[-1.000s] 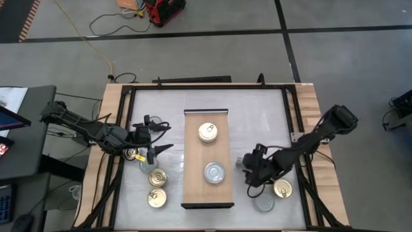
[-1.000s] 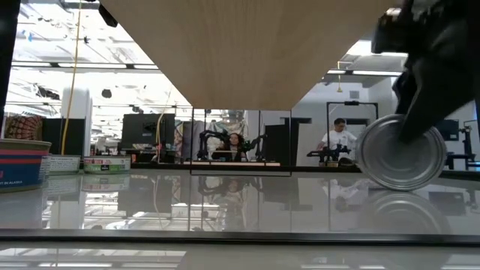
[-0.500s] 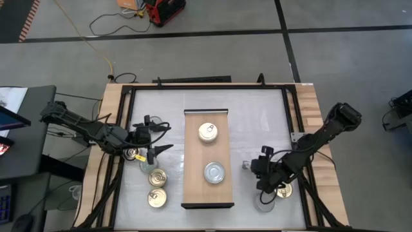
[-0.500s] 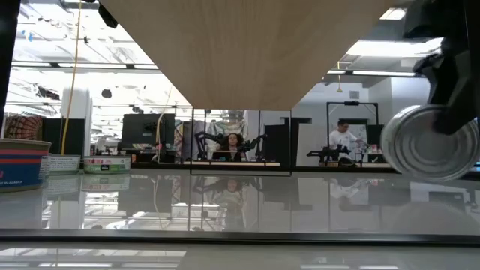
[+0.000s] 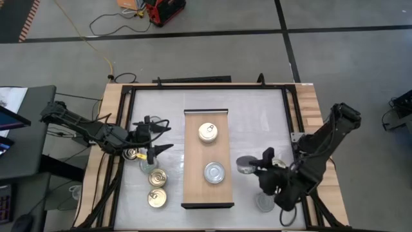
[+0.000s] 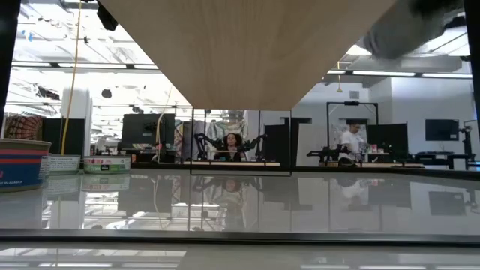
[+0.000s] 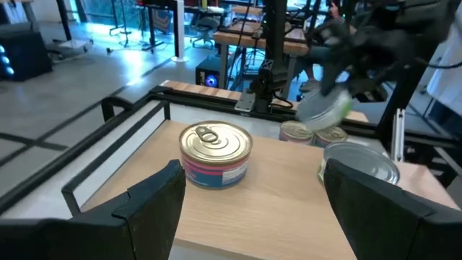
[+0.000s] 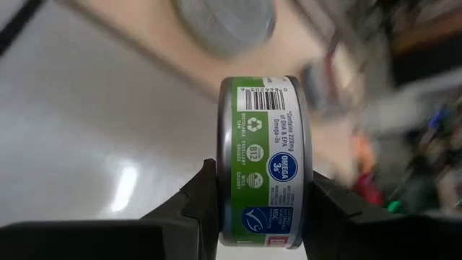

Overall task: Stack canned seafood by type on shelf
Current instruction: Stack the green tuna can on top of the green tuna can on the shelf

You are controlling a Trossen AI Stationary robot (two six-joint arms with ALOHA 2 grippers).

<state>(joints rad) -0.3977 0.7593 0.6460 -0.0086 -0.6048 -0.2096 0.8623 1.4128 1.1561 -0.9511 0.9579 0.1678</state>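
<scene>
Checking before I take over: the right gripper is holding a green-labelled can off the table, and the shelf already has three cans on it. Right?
Not quite. The high view shows two cans on the shelf: a gold-lidded can and a silver-lidded can. The rest holds: the right gripper is clamped on the green-labelled can, lifted beside the shelf.

We see a gold-lidded tin (image 5: 207, 131) and a silver-lidded tin (image 5: 214, 172) resting apart on the light-wood shelf (image 5: 193, 187). A green-labelled tin (image 8: 263, 159) sits on edge, lifted, right of the shelf. Three gold-lidded tins (image 5: 156, 187) lie on the table to its left.
</scene>
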